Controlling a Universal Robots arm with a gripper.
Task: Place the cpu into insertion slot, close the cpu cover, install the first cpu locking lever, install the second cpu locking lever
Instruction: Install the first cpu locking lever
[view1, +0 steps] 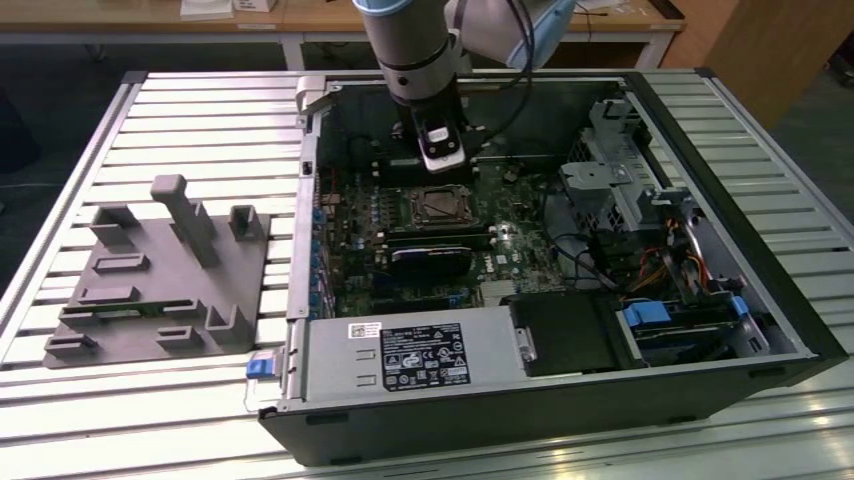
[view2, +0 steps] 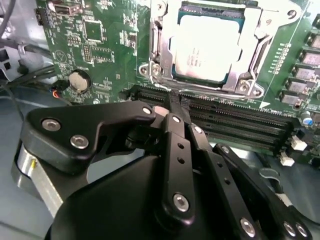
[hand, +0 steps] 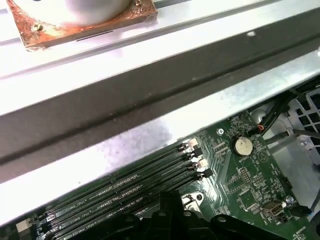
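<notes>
Black, bolted gripper (view2: 175, 107) linkages taper to pinched-together, empty fingertips above the memory slots (view2: 235, 120), just short of the socket. Beyond, the cpu (view2: 206, 47), matte grey metal, sits seated inside the silvery cpu cover (view2: 162, 45) frame.

Faint dark print is seen on the greyish metallic top of the small flat square cpu (view2: 207, 47) in the second wrist view, but it cannot be made out. A white label (view1: 364, 331) and a large black label with white marks (view1: 424, 360) are carried on the silvery metal power-supply box (view1: 400, 362) in the exterior view; their print is too small to be made out. White markings are scattered over the green circuit board (hand: 245, 185) in both wrist views, few of them legible.
</notes>
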